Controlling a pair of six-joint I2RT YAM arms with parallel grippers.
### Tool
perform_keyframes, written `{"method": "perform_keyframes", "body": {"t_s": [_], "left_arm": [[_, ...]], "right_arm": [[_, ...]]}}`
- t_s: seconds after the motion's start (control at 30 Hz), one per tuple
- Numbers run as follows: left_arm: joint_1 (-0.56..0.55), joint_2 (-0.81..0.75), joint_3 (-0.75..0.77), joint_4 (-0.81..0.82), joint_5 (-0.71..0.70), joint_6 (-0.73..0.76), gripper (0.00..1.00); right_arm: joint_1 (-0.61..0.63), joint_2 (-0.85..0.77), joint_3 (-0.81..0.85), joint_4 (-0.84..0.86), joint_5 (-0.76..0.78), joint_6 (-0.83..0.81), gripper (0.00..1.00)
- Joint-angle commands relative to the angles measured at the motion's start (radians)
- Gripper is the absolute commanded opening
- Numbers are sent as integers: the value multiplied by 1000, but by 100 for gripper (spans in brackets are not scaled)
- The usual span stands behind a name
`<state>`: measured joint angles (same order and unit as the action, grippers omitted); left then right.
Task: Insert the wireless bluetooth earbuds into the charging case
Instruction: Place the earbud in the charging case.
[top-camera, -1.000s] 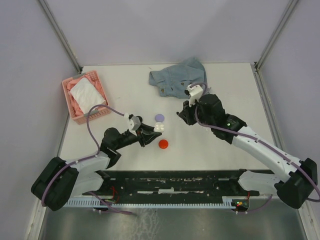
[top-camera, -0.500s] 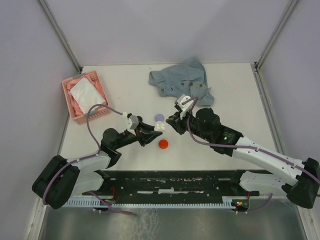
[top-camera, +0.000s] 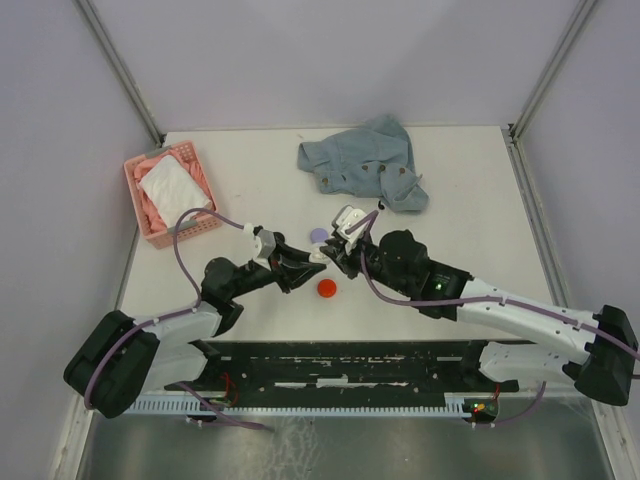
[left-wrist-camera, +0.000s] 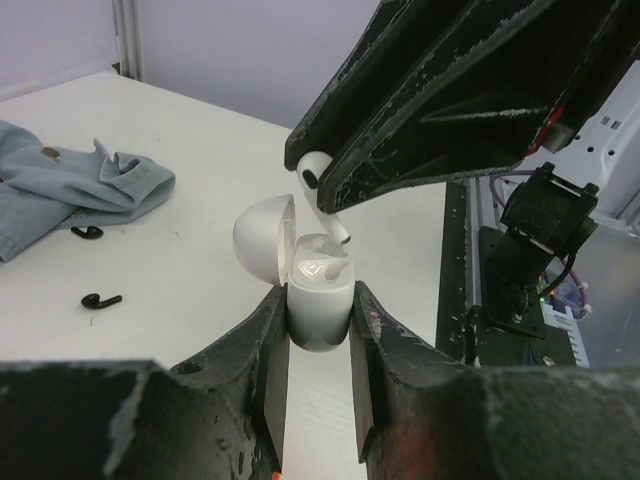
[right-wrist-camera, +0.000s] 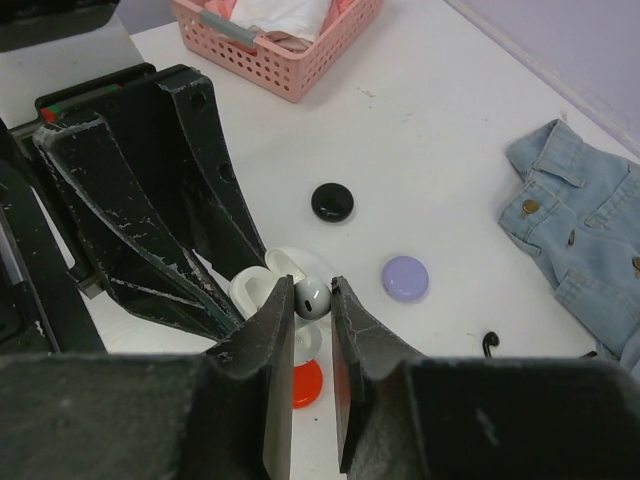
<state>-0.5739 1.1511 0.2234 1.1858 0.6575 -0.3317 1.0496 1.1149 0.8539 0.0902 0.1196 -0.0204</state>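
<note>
One white earbud (left-wrist-camera: 318, 185), pinched at its bulb in the right tool (right-wrist-camera: 312, 300), fingers closed tight on it and on nothing else. Hangs directly above the open mouth of the white charging case (left-wrist-camera: 318, 305), stem end lowest and aimed into the well. Long axis tilted rather than plumb, leaning toward the raised lid (left-wrist-camera: 262, 240). So near the rim that neither wrist view tells touching from just clear. Below it, clamped on the case's lower half from both sides and keeping it upright, the left tool (left-wrist-camera: 318, 330); lifted off the tabletop (top-camera: 470, 200). Inside the case, a pale shape beside the free well, possibly a seated twin, not certain. Calls, on this reading, for a short straight descent by the right arm, with a slight roll to stand the stem along the well, and only bracing from the left arm. Likely risk: stem catching the rim and twisting in the pinch. Farther out, two black earbuds (left-wrist-camera: 100, 299) loose near the denim garment (left-wrist-camera: 70, 185), plus a lilac case (right-wrist-camera: 405, 278), black case (right-wrist-camera: 332, 202) and red case (right-wrist-camera: 305, 383) lying shut close by.
</note>
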Motion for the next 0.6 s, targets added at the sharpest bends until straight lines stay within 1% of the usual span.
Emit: {"method": "perform_keyframes", "body": {"t_s": [0.0, 0.23, 0.57], "left_arm": [[-7, -5, 37, 82, 12, -45, 4], [-6, 4, 37, 103, 2, -64, 4], [-7, 7, 44, 61, -83, -79, 3]], "right_arm": [[27, 23, -8, 74, 59, -56, 12], [60, 46, -17, 89, 86, -87, 12], [73, -10, -61, 126, 3, -81, 12]]}}
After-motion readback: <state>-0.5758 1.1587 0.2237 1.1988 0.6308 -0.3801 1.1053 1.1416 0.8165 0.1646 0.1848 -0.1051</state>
